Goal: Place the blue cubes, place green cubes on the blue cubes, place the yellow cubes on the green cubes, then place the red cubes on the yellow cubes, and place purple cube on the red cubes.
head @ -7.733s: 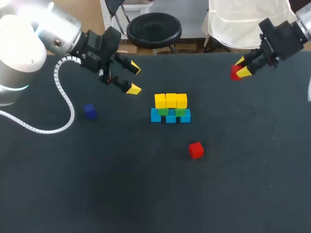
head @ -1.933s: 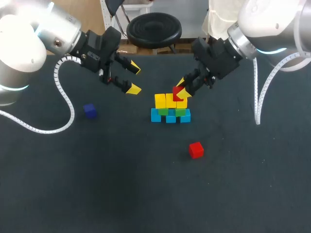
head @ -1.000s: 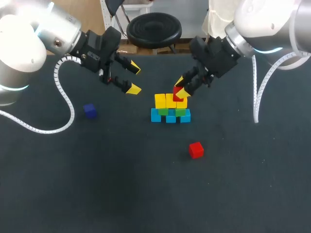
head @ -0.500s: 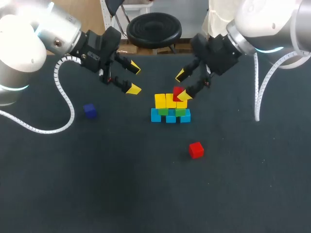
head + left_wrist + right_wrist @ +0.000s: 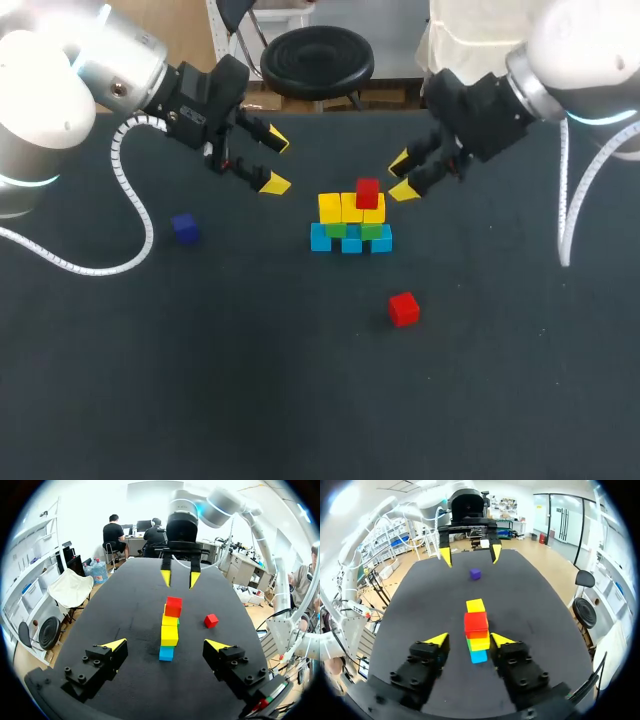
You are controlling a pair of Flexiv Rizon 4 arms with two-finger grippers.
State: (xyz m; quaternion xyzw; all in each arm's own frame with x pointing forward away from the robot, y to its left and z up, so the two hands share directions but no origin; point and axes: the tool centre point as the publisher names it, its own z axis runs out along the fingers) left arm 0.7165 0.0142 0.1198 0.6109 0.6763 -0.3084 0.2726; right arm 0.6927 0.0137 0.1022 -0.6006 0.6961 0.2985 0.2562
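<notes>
The stack stands mid-table: a row of blue cubes (image 5: 350, 242), green cubes (image 5: 335, 230) on them, then a row of yellow cubes (image 5: 351, 207). One red cube (image 5: 367, 192) rests on top of the yellow row, toward its right end. My right gripper (image 5: 401, 177) hangs just right of that cube, open and holding nothing; in its wrist view the red cube (image 5: 476, 624) lies ahead of the right gripper (image 5: 470, 640). A second red cube (image 5: 403, 308) lies on the table in front of the stack. The purple cube (image 5: 184, 228) sits at the left. My left gripper (image 5: 270, 162) hovers open, back left of the stack.
The dark table (image 5: 300, 400) has wide bare room in front of and to the right of the stack. In the left wrist view the stack (image 5: 169, 635) stands ahead of the left gripper (image 5: 166, 645), with the loose red cube (image 5: 211, 620) beside it.
My right gripper has let go of the red cube on the yellow row and drawn back to the right. The left arm has not moved.
</notes>
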